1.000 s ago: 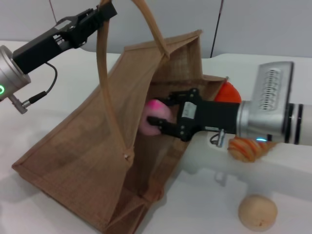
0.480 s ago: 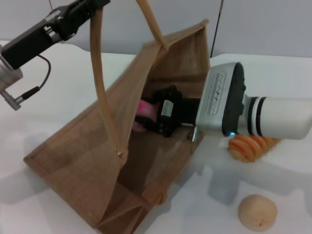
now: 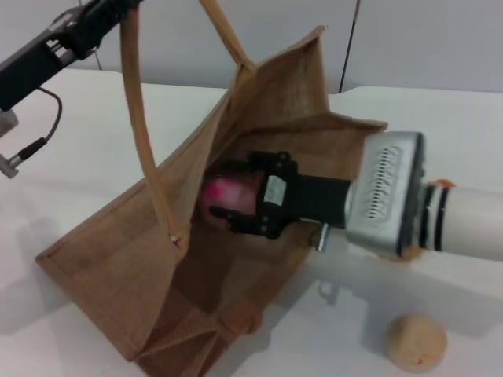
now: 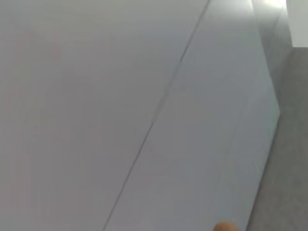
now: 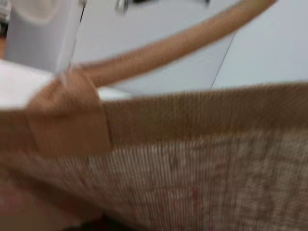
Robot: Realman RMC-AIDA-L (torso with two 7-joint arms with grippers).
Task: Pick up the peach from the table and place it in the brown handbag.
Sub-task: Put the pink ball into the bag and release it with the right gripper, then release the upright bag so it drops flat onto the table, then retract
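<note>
The white surface carried the brown handbag, which lay tilted with its mouth opened toward the right arm. One light tan handle was raised above the bag, running up to the left gripper at the top left of the head view; that gripper was closed on the handle. The right gripper reached inside the bag's mouth, its black fingers opening around the peach, which sat within the bag opening against the inner wall. A tan ball rested on the surface, well apart from the bag.
</note>
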